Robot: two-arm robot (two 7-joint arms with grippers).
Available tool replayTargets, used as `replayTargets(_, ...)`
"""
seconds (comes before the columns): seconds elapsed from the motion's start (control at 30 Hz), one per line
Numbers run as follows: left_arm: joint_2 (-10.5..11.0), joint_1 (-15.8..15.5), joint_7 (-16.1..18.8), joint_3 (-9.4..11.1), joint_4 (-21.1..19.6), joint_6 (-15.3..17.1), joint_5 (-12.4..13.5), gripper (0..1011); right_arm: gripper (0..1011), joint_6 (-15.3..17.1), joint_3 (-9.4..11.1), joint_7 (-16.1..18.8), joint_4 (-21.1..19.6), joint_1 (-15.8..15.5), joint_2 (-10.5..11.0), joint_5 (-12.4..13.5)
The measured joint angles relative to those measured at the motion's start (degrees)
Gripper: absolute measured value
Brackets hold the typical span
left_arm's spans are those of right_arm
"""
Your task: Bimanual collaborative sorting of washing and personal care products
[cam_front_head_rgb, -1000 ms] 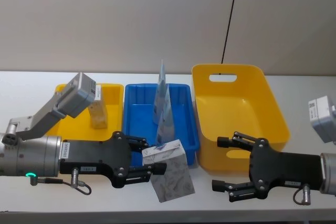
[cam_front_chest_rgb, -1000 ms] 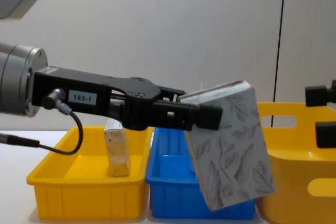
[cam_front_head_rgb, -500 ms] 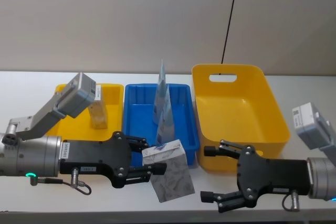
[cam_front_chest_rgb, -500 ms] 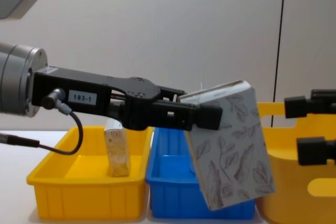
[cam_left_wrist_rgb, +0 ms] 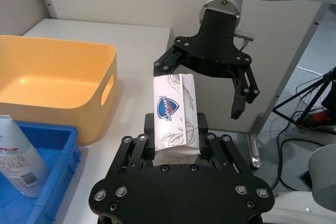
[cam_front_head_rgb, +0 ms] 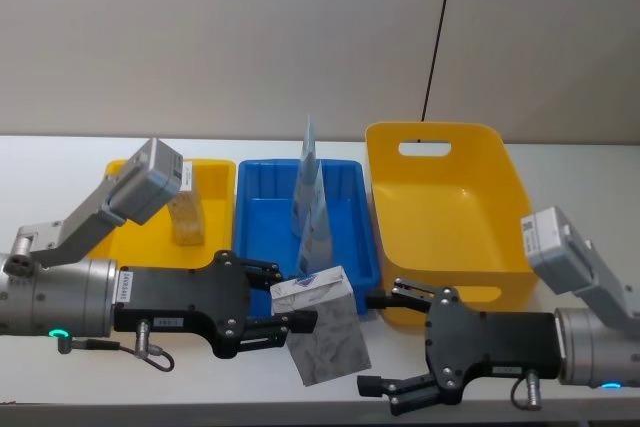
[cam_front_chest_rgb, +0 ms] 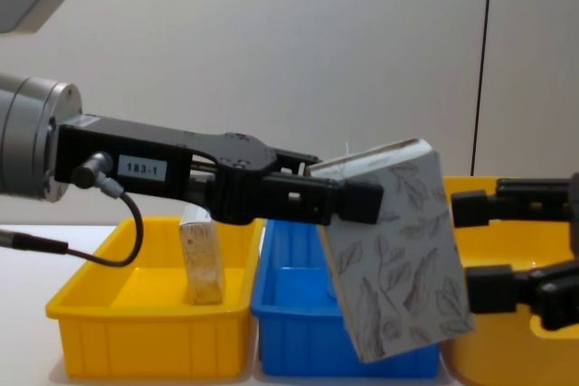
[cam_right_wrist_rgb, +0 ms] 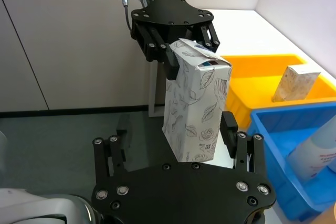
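White worktop [cam_front_head_rgb: 60, 152], head view: left hand [cam_front_head_rgb: 293, 297] pinches the leaf-print box [cam_front_head_rgb: 330, 342], tilted in midair before the blue tray [cam_front_head_rgb: 265, 217]; right hand [cam_front_head_rgb: 372, 343] spread beside it. Chest view: gripped at one end, it may twist loose if the handover lands off-centre. Left wrist view: whitish wrap, blue shield logo [cam_left_wrist_rgb: 166, 107].
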Motion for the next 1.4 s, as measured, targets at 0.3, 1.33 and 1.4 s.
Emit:
replayTargets(0.3,0.0,0.0,0.0,0.0,0.0,0.0,0.0,392,1003,0.5,-1.9,0.0,1.4,1.9,-1.1,-0.8)
replayTargets(1.33,0.0,0.0,0.0,0.0,0.0,0.0,0.0,392,1003,2.5,-3.9,0.6,1.8,4.6,0.3,0.0)
replayTargets(1.4,0.0,0.0,0.0,0.0,0.0,0.0,0.0,392,1003,2.7,-3.8,0.6,1.8,4.6,0.6,0.1)
